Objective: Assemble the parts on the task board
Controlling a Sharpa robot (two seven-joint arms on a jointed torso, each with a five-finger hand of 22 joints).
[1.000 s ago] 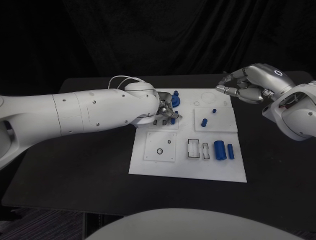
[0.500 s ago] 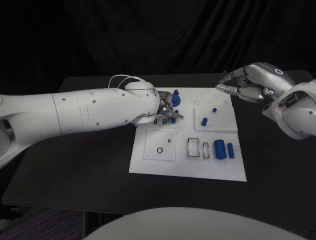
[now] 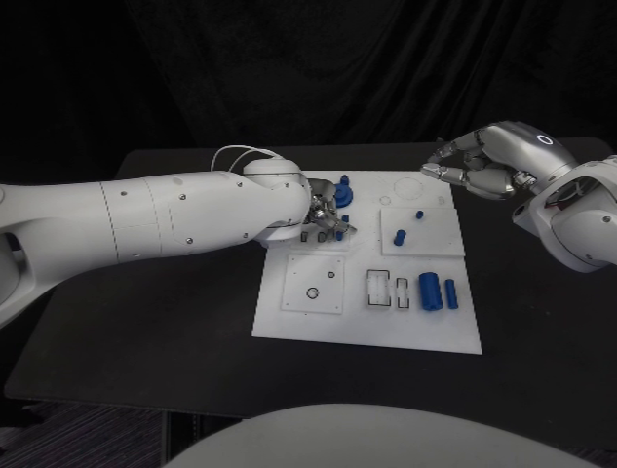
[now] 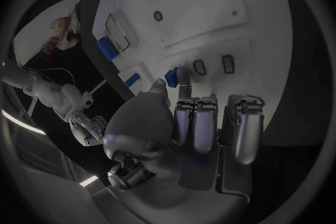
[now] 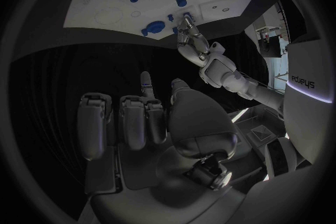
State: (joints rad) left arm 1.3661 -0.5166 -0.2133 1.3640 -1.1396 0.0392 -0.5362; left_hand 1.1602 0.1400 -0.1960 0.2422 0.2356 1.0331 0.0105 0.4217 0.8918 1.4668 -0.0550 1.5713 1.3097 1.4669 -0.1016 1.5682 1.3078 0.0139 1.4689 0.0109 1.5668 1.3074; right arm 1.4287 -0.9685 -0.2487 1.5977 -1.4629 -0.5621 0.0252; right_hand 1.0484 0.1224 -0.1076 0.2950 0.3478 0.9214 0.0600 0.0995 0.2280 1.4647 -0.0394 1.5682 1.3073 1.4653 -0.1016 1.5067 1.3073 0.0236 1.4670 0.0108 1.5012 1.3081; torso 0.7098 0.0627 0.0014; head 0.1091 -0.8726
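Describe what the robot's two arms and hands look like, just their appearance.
Both arms are smooth, rounded white shells dotted with small dark screws. The left arm has thin white cables looping near its wrist. The left hand and right hand are silver metal, with segmented fingers and dark gaps at the joints.

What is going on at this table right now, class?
A two-armed robot is assembling small blue parts on a white task board. Its left hand is down at the far left part of the board, pinching a small blue piece between its fingertips near two small slots. Its right hand hovers with fingers curled, holding nothing, above the board's far right corner. Two blue cylinders lie on the near right part of the board.
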